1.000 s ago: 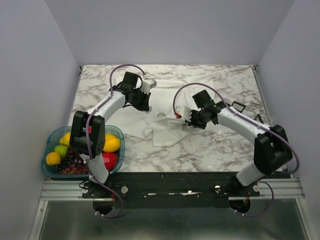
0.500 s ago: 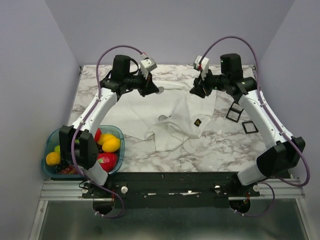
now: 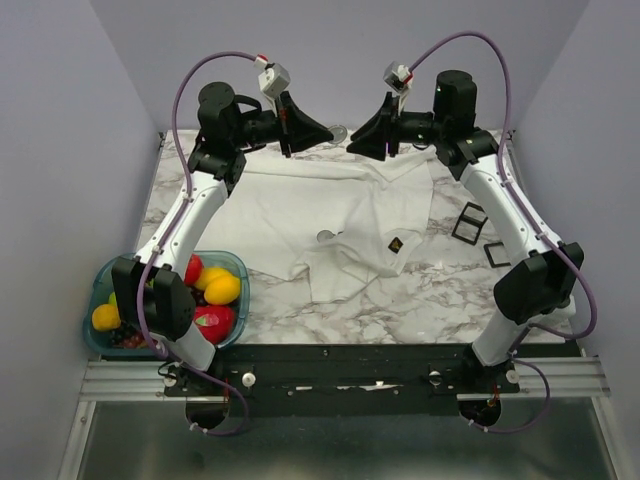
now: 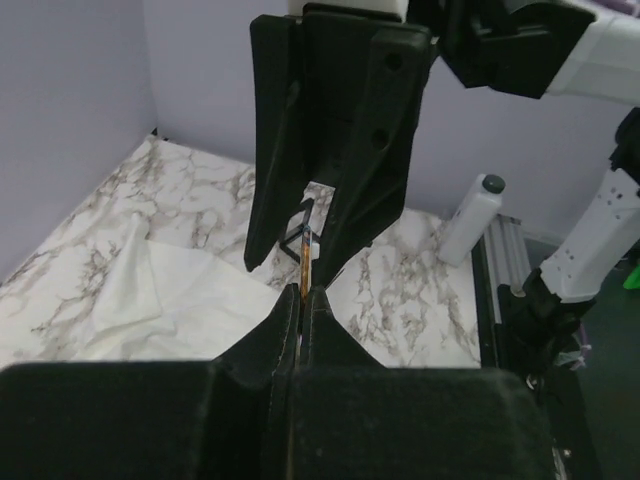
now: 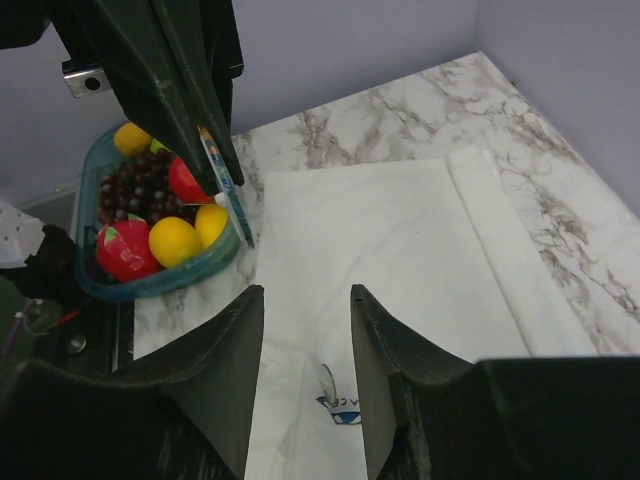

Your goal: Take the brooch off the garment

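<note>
The white garment [image 3: 300, 205] lies spread on the marble table, its dark diamond logo [image 3: 396, 243] near the right front edge. Both arms are raised high over the far edge, with their grippers tip to tip. My left gripper [image 3: 328, 131] is shut on the brooch [image 3: 339, 131]. The brooch shows edge-on as a thin orange sliver [image 4: 303, 268] in the left wrist view. In the right wrist view it is a blue, white and orange strip [image 5: 226, 190]. My right gripper [image 3: 376, 135] faces it, open, with nothing between its fingers [image 5: 230, 340]. The garment [image 5: 400, 240] lies below.
A teal bowl of fruit [image 3: 105, 275] sits at the front left, also in the right wrist view [image 5: 190, 265]. Two black square frames [image 3: 470, 222] lie right of the garment. A white bottle [image 4: 470, 215] stands on the table's front right corner. A blue printed label [image 5: 338, 405] shows on the cloth.
Both arms have lifted from the garment to high over the table's far edge. The right gripper has opened. The left gripper stayed shut and now holds the brooch in the air.
</note>
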`<state>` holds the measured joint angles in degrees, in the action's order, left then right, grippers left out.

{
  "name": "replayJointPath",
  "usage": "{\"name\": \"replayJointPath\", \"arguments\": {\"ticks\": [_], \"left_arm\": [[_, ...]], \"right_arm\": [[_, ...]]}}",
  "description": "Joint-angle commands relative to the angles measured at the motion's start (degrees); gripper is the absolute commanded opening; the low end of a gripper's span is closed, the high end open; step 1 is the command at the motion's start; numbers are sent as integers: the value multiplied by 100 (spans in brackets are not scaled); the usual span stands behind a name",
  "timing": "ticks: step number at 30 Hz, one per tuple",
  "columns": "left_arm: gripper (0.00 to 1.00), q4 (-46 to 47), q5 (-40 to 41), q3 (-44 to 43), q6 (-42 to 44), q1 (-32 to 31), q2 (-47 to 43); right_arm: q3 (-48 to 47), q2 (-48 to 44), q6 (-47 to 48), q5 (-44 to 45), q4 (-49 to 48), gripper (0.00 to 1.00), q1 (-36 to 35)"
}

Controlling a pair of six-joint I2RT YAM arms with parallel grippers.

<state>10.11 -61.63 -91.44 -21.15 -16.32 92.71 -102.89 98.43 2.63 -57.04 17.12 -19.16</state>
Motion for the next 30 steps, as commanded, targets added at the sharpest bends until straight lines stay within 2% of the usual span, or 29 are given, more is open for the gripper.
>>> {"name": "replayJointPath", "arguments": {"ticks": [1, 6, 11, 24, 30], "left_arm": [[0, 1255, -648, 144, -1074, 85, 1], [0, 1327, -631, 126, -1190, 85, 81], [0, 1345, -649, 126, -1208, 85, 134], [0, 1459, -737, 214, -1287, 32, 142], [0, 1476, -798, 188, -1295, -56, 178]], "right_arm": [[-231, -43, -684, -668, -552, 47, -9], [-126, -122, -1072, -1239, -895, 44, -9], [129, -210, -1221, -1345, -1061, 43, -9], [243, -193, -1819, -1065, -1589, 38, -9], [296, -175, -1907, -1011, -1660, 33, -9]]}}
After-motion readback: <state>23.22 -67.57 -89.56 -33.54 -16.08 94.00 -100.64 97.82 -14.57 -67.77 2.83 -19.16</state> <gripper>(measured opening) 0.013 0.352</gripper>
